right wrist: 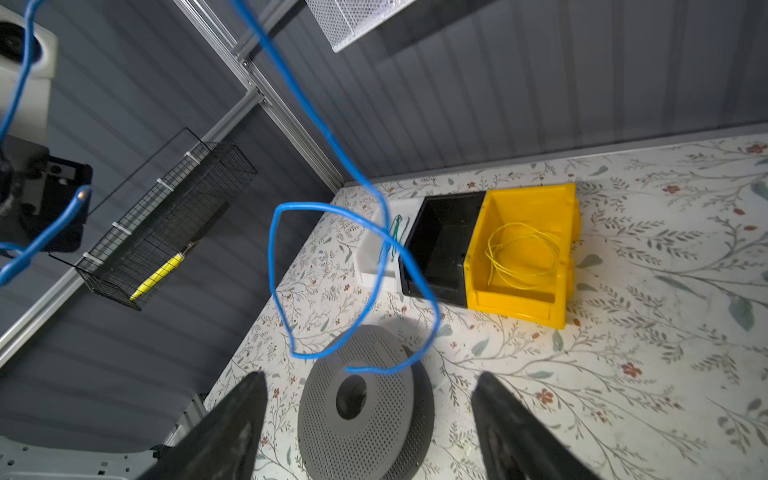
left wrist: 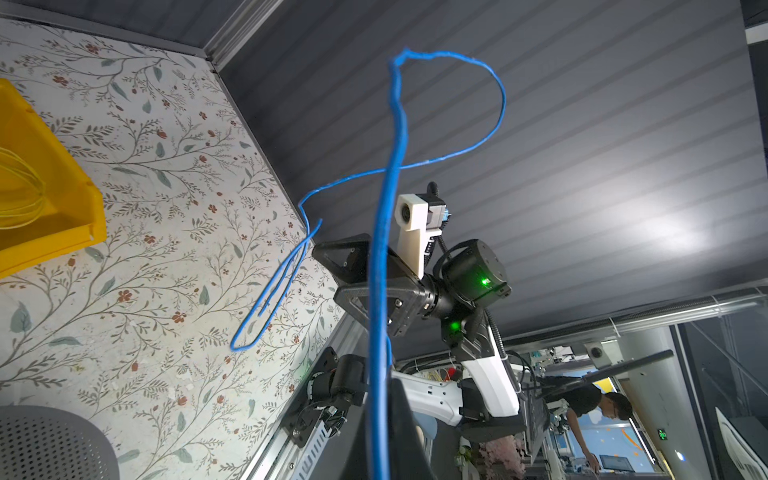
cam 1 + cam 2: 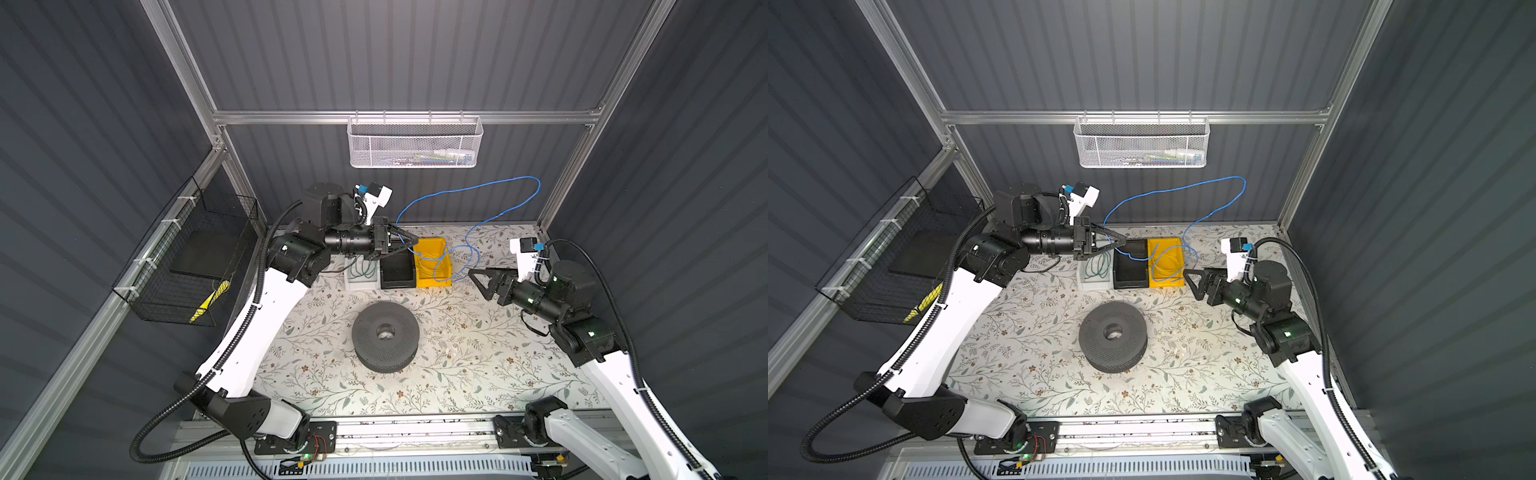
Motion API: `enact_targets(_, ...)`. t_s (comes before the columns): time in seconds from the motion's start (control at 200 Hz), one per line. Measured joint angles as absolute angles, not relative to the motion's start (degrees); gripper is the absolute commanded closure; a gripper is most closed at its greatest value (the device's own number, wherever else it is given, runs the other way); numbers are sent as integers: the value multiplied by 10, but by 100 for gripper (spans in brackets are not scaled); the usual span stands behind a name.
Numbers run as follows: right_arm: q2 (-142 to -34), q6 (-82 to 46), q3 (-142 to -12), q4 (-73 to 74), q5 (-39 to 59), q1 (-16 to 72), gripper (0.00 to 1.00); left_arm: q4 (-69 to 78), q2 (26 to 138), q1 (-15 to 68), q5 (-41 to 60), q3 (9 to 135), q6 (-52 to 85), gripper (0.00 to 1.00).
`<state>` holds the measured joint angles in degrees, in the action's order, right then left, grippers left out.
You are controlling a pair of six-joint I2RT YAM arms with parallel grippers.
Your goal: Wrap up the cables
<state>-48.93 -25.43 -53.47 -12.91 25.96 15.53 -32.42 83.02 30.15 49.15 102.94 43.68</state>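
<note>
The cable, a thin bright-blue wire (image 3: 515,178) (image 3: 1233,178), arcs high in the air across the back of the cell. My left gripper (image 3: 415,241) (image 3: 1123,241) is raised over the bins and shut on it. In the left wrist view the wire (image 2: 390,187) rises straight out of the shut left gripper (image 2: 378,436). The far part droops in loose loops (image 1: 272,249), and its free end hangs just ahead of my right gripper (image 3: 478,284) (image 3: 1192,286) (image 1: 370,386). The right gripper is open, with nothing between its fingers.
A dark grey perforated spool (image 3: 384,336) (image 1: 365,415) lies flat mid-table. At the back stand a white tray (image 3: 361,282) with green wire, a black bin (image 3: 397,272) and a yellow bin (image 3: 432,282) holding yellow wire (image 1: 519,257). A white mesh basket (image 3: 413,143) and a black wire basket (image 3: 187,257) hang on the walls.
</note>
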Motion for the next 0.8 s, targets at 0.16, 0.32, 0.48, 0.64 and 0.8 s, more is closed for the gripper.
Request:
enact_targets(0.16, -476, -221, -539, -130, 217, 147, 24, -316, 830, 299, 506, 1030, 440, 100)
enact_targets(0.32, -462, -192, -552, -133, 219, 124, 21, -319, 830, 297, 519, 1040, 440, 100)
enact_targets(0.48, -474, -190, -556, -94, 256, 123, 20, -318, 830, 296, 527, 1047, 440, 100)
enact_targets(0.64, -521, -193, -573, -43, 270, 123, 20, -319, 830, 296, 531, 1047, 441, 100)
enact_targets(0.8, -561, -207, -590, 25, 284, 122, 20, -333, 830, 296, 532, 1047, 439, 100)
